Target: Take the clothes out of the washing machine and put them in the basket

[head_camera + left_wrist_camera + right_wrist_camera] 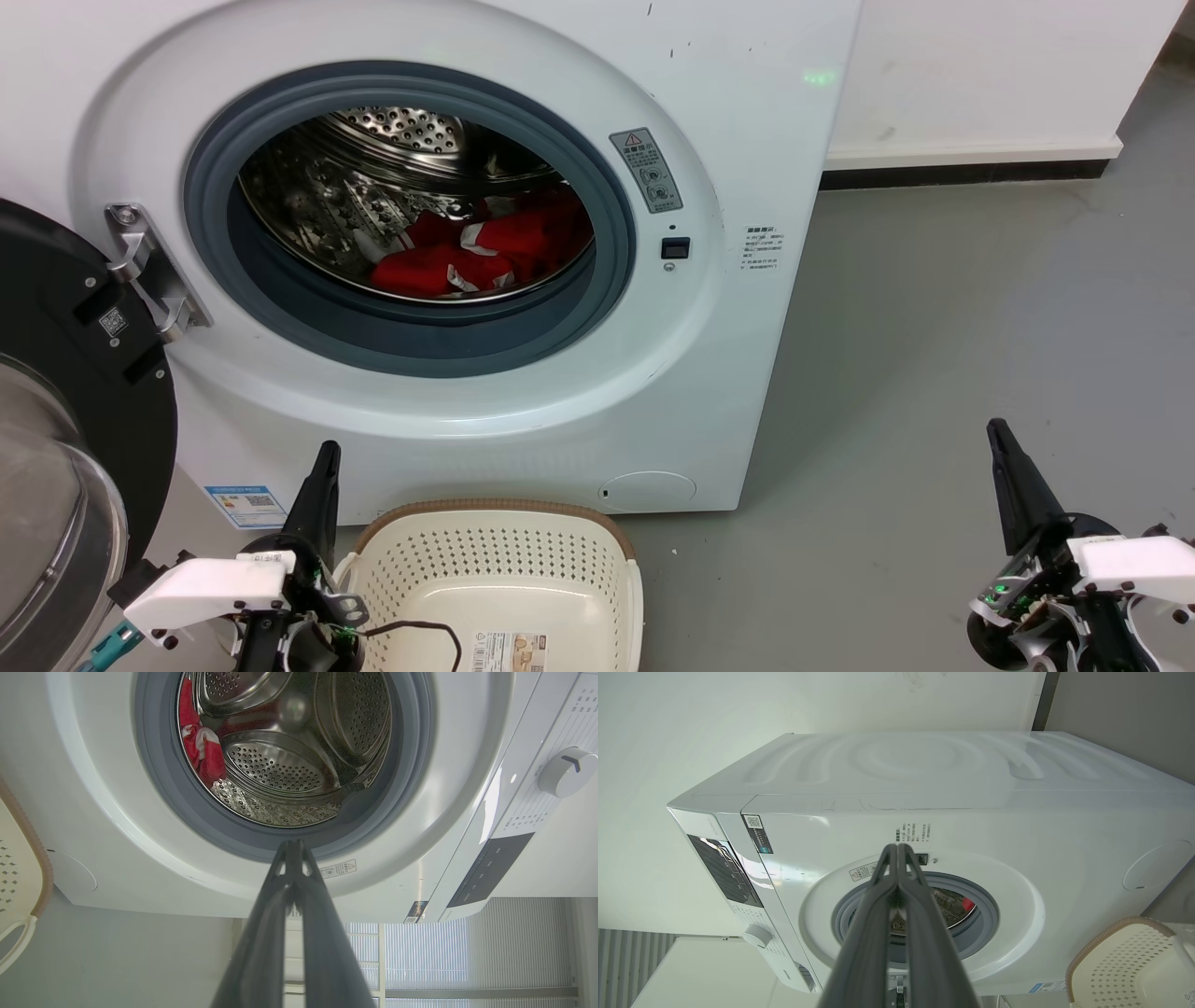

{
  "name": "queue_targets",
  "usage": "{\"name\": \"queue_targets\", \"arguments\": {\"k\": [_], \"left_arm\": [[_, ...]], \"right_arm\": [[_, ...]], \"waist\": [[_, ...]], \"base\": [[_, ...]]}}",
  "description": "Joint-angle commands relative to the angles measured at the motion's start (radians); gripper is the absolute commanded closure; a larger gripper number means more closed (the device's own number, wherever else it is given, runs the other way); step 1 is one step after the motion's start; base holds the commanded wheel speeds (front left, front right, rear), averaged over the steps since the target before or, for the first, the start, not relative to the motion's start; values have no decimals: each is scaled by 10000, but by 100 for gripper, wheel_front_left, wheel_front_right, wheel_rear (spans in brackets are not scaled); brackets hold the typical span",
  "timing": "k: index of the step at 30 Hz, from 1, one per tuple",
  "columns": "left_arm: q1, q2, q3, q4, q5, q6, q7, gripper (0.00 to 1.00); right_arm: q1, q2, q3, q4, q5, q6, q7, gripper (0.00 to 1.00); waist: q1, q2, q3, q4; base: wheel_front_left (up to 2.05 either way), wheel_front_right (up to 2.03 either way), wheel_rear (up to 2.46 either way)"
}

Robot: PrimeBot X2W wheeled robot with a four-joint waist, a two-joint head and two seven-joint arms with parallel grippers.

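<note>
Left gripper (326, 455): clenched, the two dark fingers pressed tip to tip with nothing between them; the left wrist view (294, 845) confirms this. It stands low in front of the washing machine (523, 411), just beside the left rim of the basket (495, 509), fingers pointing up toward the porthole.
Right gripper (997, 431): also clenched and empty, tips meeting in the right wrist view (899, 847). It hangs over bare floor to the right of the machine, well apart from the opening.
Door (65, 373): swung fully open on the left-hand hinge, close to the left arm.
Clothes (495, 247): red heap with white trim, on the drum floor, right of centre and behind the grey seal (411, 338).
Bearing from left gripper: up, forward and somewhat right, over the seal lip.
Long axis of heap: lower left to upper right in the head view.
Nearer arm (judgement): left; its fingers must part before entry.
Basket position: on the floor directly below the porthole, with no clothes in the part that shows.
</note>
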Motion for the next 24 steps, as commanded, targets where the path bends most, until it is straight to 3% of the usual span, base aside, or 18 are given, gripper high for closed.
{"name": "queue_targets", "arguments": {"k": [1,21,22,24], "left_arm": [[-53,-2,25,-19,0,-38,21,100],[-53,-2,25,-19,-1,-38,20,100],[0,0,0,-1,2,0,-1,0],[73,-10,-23,128,1,4,-25,0]], "right_arm": [[-128,36,4,16,-44,-3,6,100],[-128,37,5,16,-44,-3,6,100],[0,0,0,-1,0,0,-1,0],[77,4,12,123,1,0,-6,0]], "waist": [[-1,0,0,0],[-1,0,0,0],[0,0,0,0],[0,0,0,0]], "base": [[0,0,0],[0,0,0],[0,0,0],[0,0,0]]}}
